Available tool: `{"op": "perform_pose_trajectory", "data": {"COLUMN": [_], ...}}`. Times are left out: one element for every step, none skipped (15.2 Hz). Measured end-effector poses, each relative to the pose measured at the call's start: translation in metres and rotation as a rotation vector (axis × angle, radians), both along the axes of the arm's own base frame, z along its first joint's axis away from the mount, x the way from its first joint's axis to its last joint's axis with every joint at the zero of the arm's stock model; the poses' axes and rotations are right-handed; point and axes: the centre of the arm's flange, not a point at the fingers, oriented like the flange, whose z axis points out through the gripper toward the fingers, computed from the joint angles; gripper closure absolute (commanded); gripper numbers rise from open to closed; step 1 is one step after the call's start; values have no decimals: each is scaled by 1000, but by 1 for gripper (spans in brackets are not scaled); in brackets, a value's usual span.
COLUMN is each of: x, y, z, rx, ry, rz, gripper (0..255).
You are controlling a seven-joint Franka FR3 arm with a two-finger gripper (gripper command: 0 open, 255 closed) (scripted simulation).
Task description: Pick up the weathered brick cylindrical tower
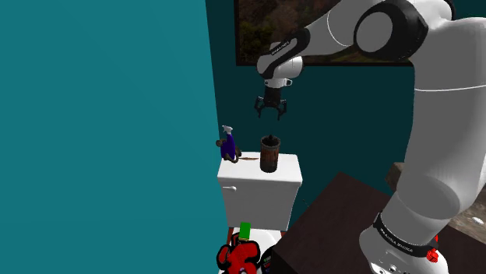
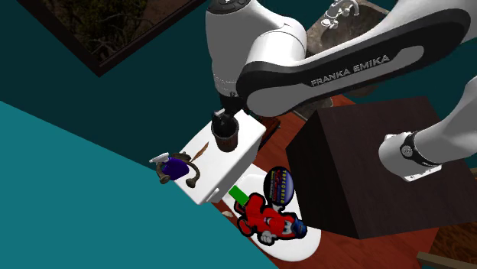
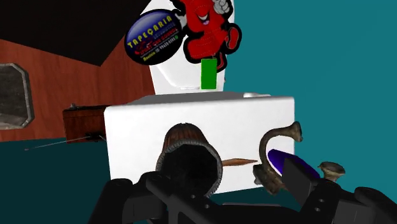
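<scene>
Brown hollow tower (image 3: 184,137) upright on a white tank (image 3: 137,130).
Black jaws stand parted before it (its mouth dark), a purple bottle (image 3: 281,163) beside it, a red figure (image 3: 203,25) beyond.

Shoulder view beside stand (image 1: 331,226), second exterior overhead, wrist close above, all sharing toilet tank (image 1: 257,196)

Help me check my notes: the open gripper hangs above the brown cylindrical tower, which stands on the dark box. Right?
No. The open gripper does hang above the brown cylindrical tower, but that tower stands on the white toilet tank; the shoulder view shows it.
</scene>
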Motion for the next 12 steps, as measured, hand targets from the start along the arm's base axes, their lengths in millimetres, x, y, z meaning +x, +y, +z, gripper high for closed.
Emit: {"op": "perform_pose_trajectory", "data": {"x": [5, 8, 14, 17, 24, 28, 35, 37, 42, 44, 46, 47], "y": [-8, -15, -22, -30, -38, -46, -56, -65, -73, -81, -94, -99], "z": [-10, -21, -32, -40, -51, -63, -75, -84, -92, -102, -112, -119], "rx": [2, 4, 6, 9, 11, 13, 15, 18, 20, 22, 25, 26], "ry": [5, 11, 16, 22, 26, 33, 38, 44, 49, 54, 60, 64], "rz": [-24, -48, -72, -96, -120, -143, -167, -191, -215, -239, -262, -279], "gripper": [0, 0, 0, 0, 0, 0, 0, 0, 0, 0, 0, 0]}}
